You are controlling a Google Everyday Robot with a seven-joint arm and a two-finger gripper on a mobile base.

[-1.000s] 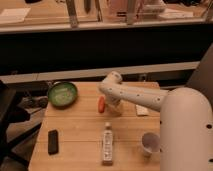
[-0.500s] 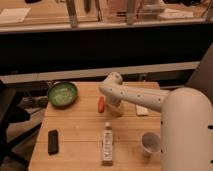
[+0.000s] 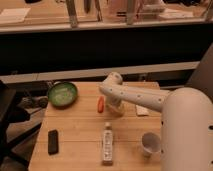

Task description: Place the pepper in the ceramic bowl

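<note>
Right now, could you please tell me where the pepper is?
In the camera view, the pepper is near the middle of the wooden table, right of the ceramic bowl, immediately left of the gripper, and beyond the bottle.

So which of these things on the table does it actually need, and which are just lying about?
In the job: the pepper; the ceramic bowl, left of it; the gripper, just right of the pepper.
Lying about: the bottle, the white cup, the black flat object.
</note>
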